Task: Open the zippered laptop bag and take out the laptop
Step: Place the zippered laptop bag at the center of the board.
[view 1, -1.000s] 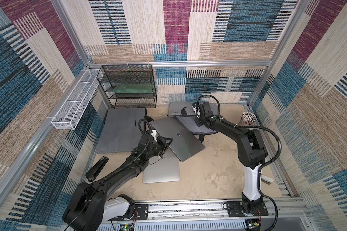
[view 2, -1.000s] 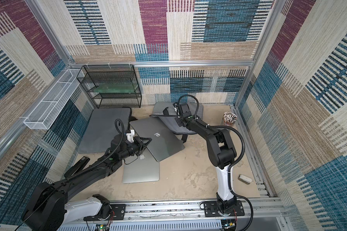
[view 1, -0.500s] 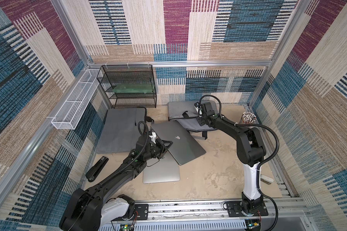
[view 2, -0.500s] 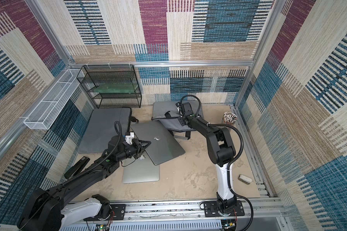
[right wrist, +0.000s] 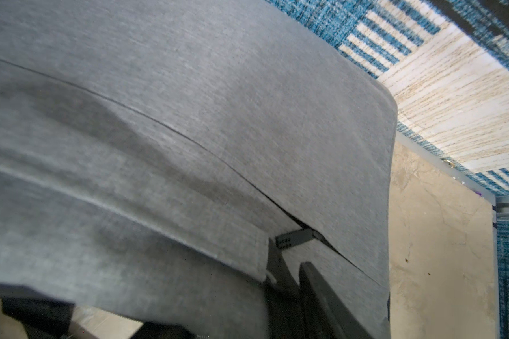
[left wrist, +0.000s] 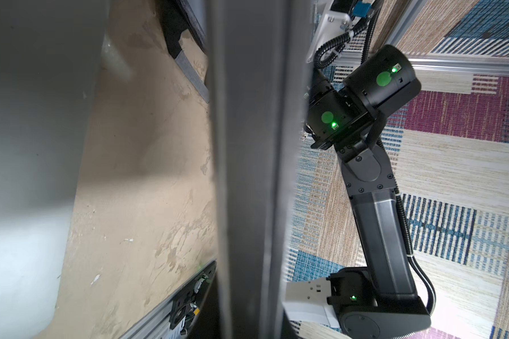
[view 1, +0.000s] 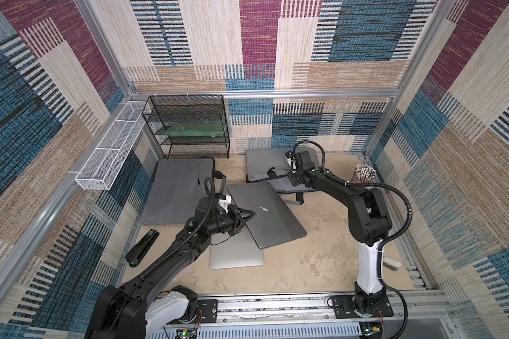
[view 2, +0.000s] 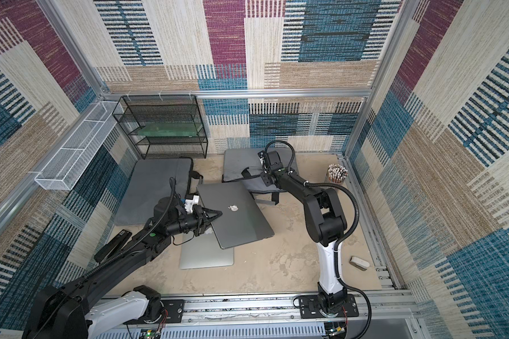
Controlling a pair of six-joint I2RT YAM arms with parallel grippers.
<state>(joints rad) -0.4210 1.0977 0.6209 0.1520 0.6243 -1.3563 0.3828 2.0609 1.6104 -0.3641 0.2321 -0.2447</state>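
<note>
Grey laptop (view 1: pixel 269 217) fully out, just beside bag (view 1: pixel 262 161), overlapping silver laptop (view 1: pixel 235 256). Left gripper (view 1: pixel 244 216) clamped on laptop's side edge. Right gripper (view 1: pixel 294 178) against bag's flap; open or closed, cannot tell. Likely last step: pulling laptop out of bag. Keep laptop level, slide slowly away from bag, settle flat before releasing; steer clear of bag's straps (view 1: pixel 299 199).

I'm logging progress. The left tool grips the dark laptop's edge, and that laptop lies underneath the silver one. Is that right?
Not quite. The dark laptop lies on top of the silver laptop, covering part of it, not underneath. Both top views show this. The rest stands: the left tool grips the dark laptop's edge.
</note>
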